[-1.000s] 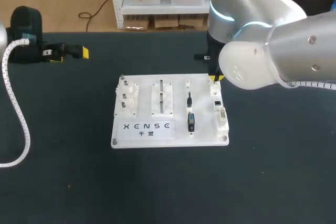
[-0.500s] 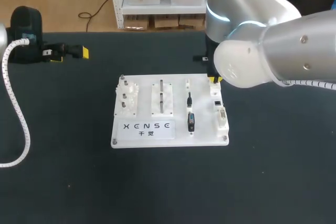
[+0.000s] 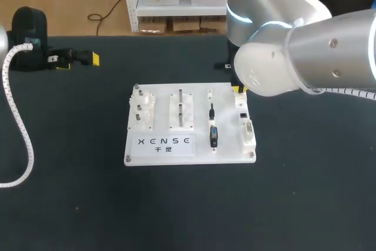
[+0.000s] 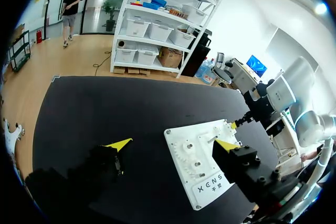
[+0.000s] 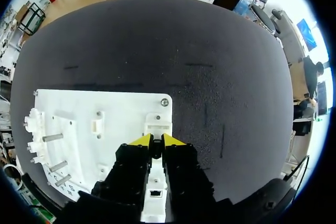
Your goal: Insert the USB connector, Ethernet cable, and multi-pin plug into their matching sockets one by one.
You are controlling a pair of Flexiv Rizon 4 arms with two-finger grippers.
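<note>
Apparently with no plug inserted yet, the right hand (image 5: 157,140) is closed on a small black plug at the board's (image 3: 226,121) far right socket, other plugs (image 3: 213,136) lying alongside, so it should next push this one in.

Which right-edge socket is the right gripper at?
The farthest socket, at the far right corner of the board, ahead of the right gripper; the others lie nearer the robot.

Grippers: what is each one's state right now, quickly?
Left gripper: open, empty.
Right gripper: closed, a small black plug between its tips, over the white board.
</note>
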